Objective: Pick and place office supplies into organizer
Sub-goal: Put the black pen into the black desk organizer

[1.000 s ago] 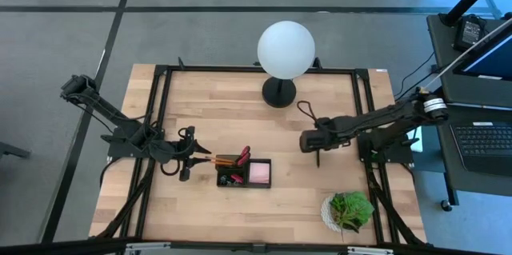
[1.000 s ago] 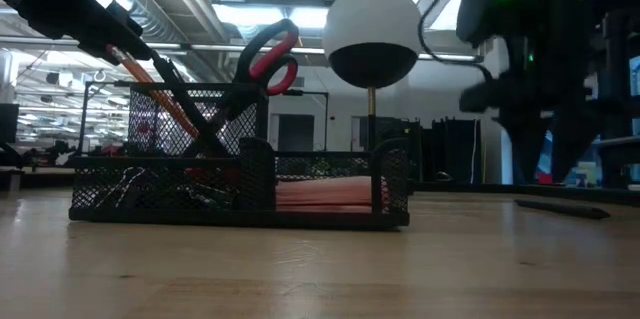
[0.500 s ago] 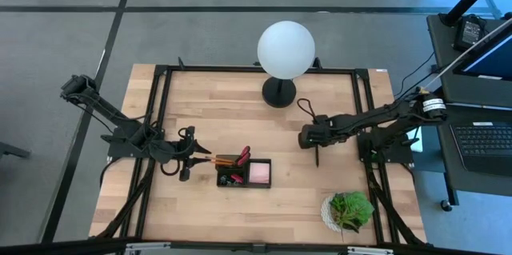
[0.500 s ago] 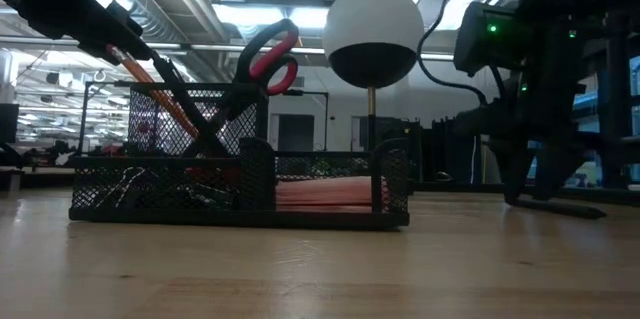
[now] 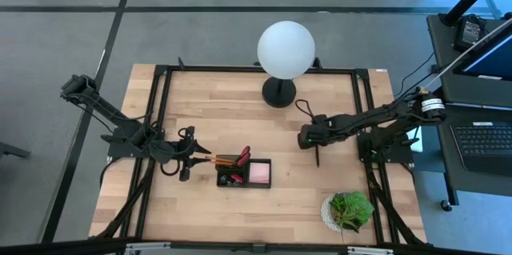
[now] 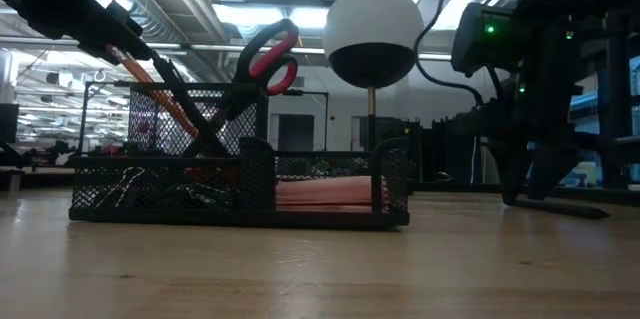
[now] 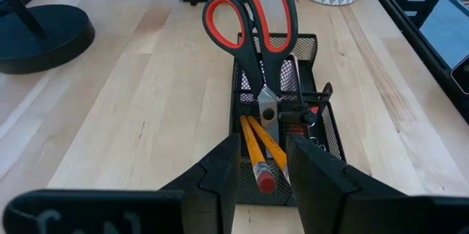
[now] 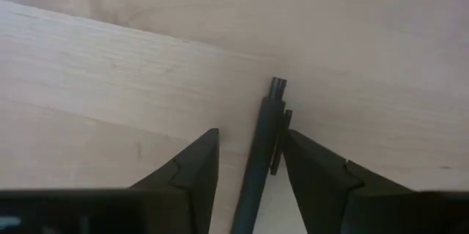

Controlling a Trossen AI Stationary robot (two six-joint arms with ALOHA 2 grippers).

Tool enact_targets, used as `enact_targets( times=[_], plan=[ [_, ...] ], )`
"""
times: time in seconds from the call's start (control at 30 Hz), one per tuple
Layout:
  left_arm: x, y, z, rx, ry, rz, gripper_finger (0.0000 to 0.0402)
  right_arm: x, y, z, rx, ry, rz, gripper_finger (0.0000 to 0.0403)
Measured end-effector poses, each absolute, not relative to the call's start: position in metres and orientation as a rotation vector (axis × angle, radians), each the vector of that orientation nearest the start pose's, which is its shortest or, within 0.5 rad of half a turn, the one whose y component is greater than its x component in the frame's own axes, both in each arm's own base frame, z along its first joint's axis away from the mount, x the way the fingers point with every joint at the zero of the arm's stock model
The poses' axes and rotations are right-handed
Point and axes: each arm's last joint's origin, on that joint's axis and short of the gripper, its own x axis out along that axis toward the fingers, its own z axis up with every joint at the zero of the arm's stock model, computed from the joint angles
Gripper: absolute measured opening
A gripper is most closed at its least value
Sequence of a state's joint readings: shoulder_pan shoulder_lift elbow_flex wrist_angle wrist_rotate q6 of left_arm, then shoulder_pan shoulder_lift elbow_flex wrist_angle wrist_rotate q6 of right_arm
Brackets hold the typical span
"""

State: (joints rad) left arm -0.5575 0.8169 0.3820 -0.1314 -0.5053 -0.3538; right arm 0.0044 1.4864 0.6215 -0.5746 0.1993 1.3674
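Step in hand looks like the grab on a black pen [image 8: 261, 150] lying loose on the bench [image 5: 240, 111], right of centre. The right tool [image 5: 316, 140] is sitting low over it w/ fingers spread, one each side of the barrel; in the right wrist view there's a gap showing on both sides, so released, not gripping yet. In the low view the pen [image 6: 560, 207] is lying flat on the wood under that arm, well apart from the organizer [image 5: 244, 173].

The organizer is standing near the bench's middle, a bit toward the near edge. Already in it: red-handled scissors [image 7: 253, 25] upright, two orange pencils [image 7: 261, 150] leaning out toward the left arm, a pink sticky-note pad [image 5: 259, 173] in the right-hand compartment.

The left tool [image 7: 261, 162] is waiting just left of the organizer, fingers apart around the pencils' eraser ends, clamping nothing as far as I can see.

Next move, my read: pinch the right fingers onto the pen barrel, lift clear, carry left to the organizer and tip it into a compartment. Barrel is thin and round, so it could roll or skew if the close is off-centre.
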Motion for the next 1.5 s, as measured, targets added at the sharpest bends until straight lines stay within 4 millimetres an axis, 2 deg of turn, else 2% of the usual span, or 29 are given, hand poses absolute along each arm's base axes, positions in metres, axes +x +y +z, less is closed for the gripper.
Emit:
enact_targets(
  times=[0.33, 1.23, 1.5],
  plan=[
    [0.148, -0.076, 0.197, -0.06, 0.488, 0.036, 0.0106, 0.22, -0.005, 0.127, 0.963, 1.055, -1.06, 0.0121],
    [0.148, -0.076, 0.197, -0.06, 0.488, 0.036, 0.0106, 0.228, 0.01, 0.129, 1.01, 1.063, -0.928, 0.0119],
    [0.148, -0.076, 0.197, -0.06, 0.487, 0.037, 0.0106, 0.231, 0.011, 0.119, 0.972, 1.101, -0.964, 0.0119]
  ],
)
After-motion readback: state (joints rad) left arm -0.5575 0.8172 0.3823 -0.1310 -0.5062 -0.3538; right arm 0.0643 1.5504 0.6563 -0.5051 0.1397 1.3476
